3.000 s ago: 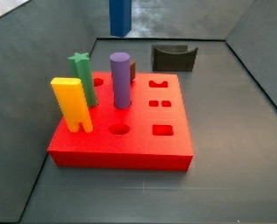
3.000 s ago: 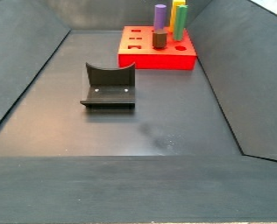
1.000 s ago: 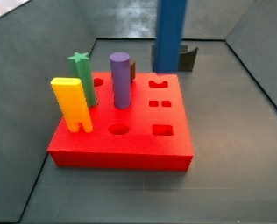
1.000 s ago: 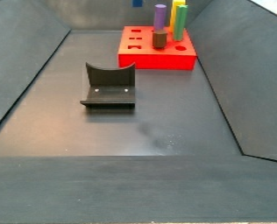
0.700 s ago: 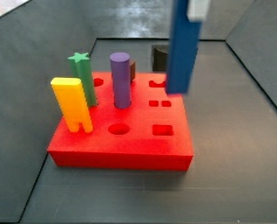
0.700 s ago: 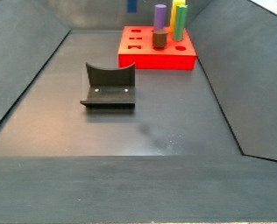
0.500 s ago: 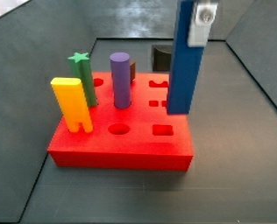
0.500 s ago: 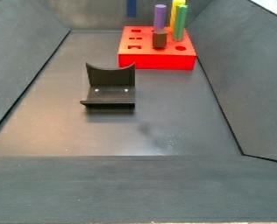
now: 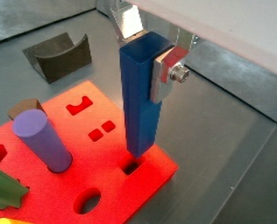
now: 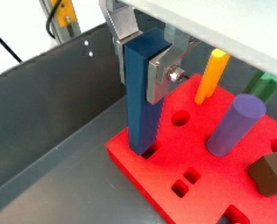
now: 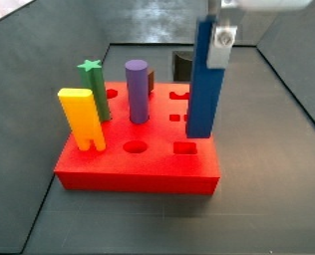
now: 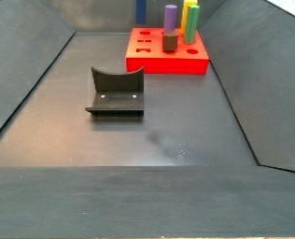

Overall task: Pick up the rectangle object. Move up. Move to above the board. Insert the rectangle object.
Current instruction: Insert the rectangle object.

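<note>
Blue rectangle object (image 11: 201, 85) in gripper (image 9: 148, 48), tip seemingly above board (image 11: 134, 174) hole.

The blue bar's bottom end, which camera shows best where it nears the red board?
A wrist view: the blue bar, clamped in the gripper, has its bottom end above a square hole in the red board. A side view shows it from the side; the far one only a sliver.

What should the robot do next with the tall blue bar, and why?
Probably push it straight down a little more. The gripper is shut on the top of the blue bar, which stands upright with its bottom end right above a hole near the edge of the red board. All of the bar is above the board, so it is not yet seated.
</note>
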Robot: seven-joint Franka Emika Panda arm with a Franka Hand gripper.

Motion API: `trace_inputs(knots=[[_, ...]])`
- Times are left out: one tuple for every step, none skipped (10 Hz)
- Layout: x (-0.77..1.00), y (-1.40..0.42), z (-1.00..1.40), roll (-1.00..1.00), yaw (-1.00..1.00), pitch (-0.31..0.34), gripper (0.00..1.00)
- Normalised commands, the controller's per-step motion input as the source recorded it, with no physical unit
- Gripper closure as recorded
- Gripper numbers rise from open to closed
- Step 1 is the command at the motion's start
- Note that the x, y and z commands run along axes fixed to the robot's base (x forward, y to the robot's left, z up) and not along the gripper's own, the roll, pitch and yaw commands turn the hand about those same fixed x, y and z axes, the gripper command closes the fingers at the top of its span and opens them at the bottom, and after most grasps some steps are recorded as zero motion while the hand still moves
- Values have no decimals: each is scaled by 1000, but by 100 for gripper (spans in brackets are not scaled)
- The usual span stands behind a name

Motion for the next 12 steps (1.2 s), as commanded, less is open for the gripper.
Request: trace_inputs(knots=[[71,-31,-374,223,0,4,100],[31,-14,-403,210,0,27,100],[0,-54,-291,86,-40,13,100],[-23,-71,-197,21,-66,1,100],[-89,-97,-137,0,-77,0,100],[-146,-97,-120,0,-106,0,100],[-220,-63,-123,0,-120,0,100],[-163,0,-131,0,-120,-29,100],[0,0,-120,0,-114,-49,100],[0,40,-111,0,-74,-33,100],[0,34,-134,0,-43,-33,100],[0,0,-234,13,-31,-79,100]])
